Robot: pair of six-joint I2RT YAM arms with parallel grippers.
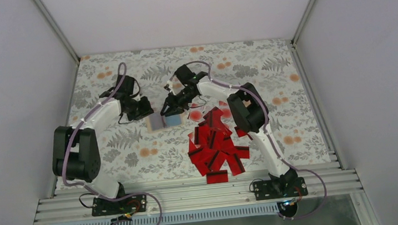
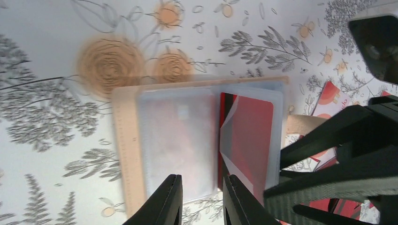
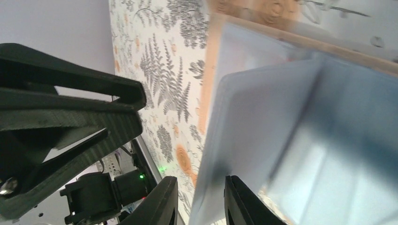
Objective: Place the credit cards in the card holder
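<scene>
Fingers [image 2: 165, 206] on left gripper [image 2: 202, 187] sit a narrow gap apart, with the near edge of the card holder [image 2: 127, 140] right at that gap. Can't tell if they pinch it or just pin it. Probably there to stop the holder sliding on the cloth [image 2: 42, 56]. Holder lies open just ahead of those fingers, one red card [image 2: 253, 136] already tucked in on their right side. Right gripper [image 3: 201, 190]: narrow gap too, clear sleeve page [image 3: 263, 131] running in between the fingers, grip unconfirmed. My guess is it's keeping a pocket open. Loose credit cards [image 1: 217, 144] are heaped to the right of the right fingers, near the holder.
</scene>
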